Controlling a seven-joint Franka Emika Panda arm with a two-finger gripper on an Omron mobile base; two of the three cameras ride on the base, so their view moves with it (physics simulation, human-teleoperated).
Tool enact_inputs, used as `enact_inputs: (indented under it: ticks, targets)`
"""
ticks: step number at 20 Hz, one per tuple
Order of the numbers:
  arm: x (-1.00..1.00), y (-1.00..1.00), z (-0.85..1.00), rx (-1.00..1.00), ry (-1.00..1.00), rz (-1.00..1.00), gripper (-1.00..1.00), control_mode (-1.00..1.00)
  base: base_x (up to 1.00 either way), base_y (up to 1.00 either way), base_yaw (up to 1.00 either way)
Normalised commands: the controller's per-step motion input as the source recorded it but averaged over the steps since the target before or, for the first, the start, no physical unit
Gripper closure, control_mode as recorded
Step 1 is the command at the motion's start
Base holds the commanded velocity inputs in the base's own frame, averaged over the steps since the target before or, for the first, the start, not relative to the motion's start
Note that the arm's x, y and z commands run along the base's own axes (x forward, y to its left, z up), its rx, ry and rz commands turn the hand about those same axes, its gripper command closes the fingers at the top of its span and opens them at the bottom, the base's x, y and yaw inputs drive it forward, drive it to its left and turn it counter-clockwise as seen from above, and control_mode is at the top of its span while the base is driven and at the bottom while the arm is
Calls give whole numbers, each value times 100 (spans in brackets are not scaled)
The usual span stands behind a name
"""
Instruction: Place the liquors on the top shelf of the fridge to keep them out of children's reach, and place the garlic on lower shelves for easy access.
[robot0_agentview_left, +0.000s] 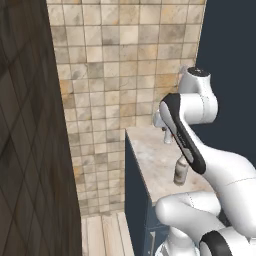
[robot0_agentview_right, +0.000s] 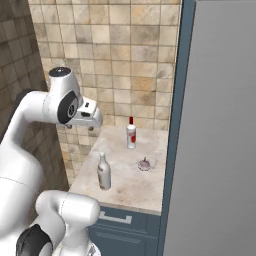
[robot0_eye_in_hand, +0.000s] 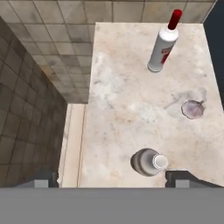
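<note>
Marble worktop (robot0_agentview_right: 125, 185) holds all three things. The brown bottle (robot0_agentview_right: 103, 172) stands nearest the front edge, the white bottle (robot0_agentview_right: 131, 133) stands behind it, and the garlic (robot0_agentview_right: 144, 164) lies between them, off to the side. The end effector (robot0_eye_in_hand: 111, 177) hangs wide open above and to the left of the brown bottle, holding nothing. It should move right to get over the bottle, then come straight down around the neck. The right base view shows the shut fridge (robot0_agentview_right: 215, 150); the hand view shows the bottle's top.

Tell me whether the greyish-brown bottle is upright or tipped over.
Upright. The greyish-brown bottle stands on its base on the marble counter, neck pointing up; the hand view looks down onto its mouth.
</note>
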Motion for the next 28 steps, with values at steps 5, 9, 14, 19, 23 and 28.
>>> enact_inputs:
  ticks: [5, 9, 14, 19, 23, 28]
  targets:
    - [-17, 0, -28, 0, -8, -24, -100, -100, 0, 0, 0]
    - [-5, 0, -17, -1, 0, -38, -100, -100, 0, 0, 0]
    - [-1, 0, -15, -4, 1, -43, -100, -100, 0, 0, 0]
    - [0, 0, -23, -6, 5, -44, -100, -100, 0, 0, 0]
    - [0, 0, -29, -7, 6, -37, -100, -100, 0, 0, 0]
    - [1, 0, -31, -7, 6, -28, -100, -100, 0, 0, 0]
